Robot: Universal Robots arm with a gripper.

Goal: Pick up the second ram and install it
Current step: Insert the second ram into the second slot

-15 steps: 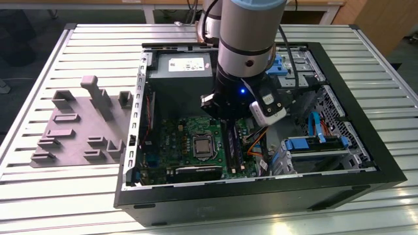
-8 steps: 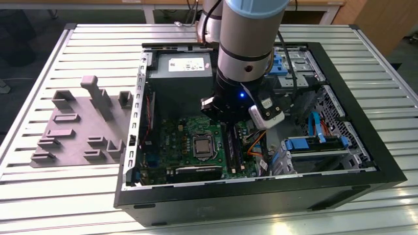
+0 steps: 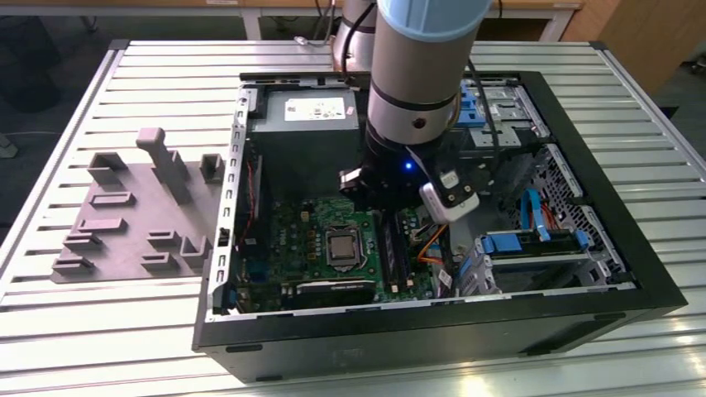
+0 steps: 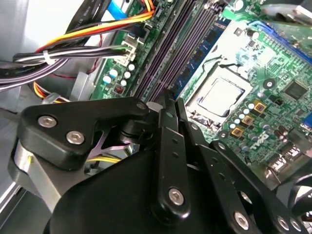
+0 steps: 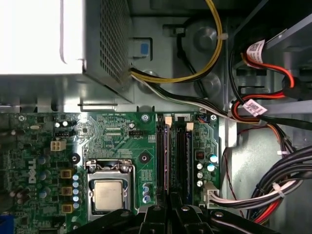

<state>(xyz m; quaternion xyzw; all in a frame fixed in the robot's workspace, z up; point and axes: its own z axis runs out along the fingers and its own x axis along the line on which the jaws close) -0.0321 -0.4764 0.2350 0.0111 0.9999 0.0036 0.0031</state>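
My claw [image 4: 171, 105] hangs inside the open computer case [image 3: 617, 273], just above the memory slots [image 5: 173, 151] on the green motherboard [image 3: 298, 240]; its fingers [image 4: 168, 146] look pressed together with nothing between them. I see one blue memory stick [image 4: 200, 58] seated in a slot beside the processor [image 5: 108, 194]. The grey tray [image 3: 121, 219] sits outside, toward the exterior view's left.

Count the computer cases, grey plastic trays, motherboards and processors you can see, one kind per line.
Black open computer case: 1
Grey moulded plastic tray: 1
Green motherboard: 1
Silver square processor: 1
Total: 4
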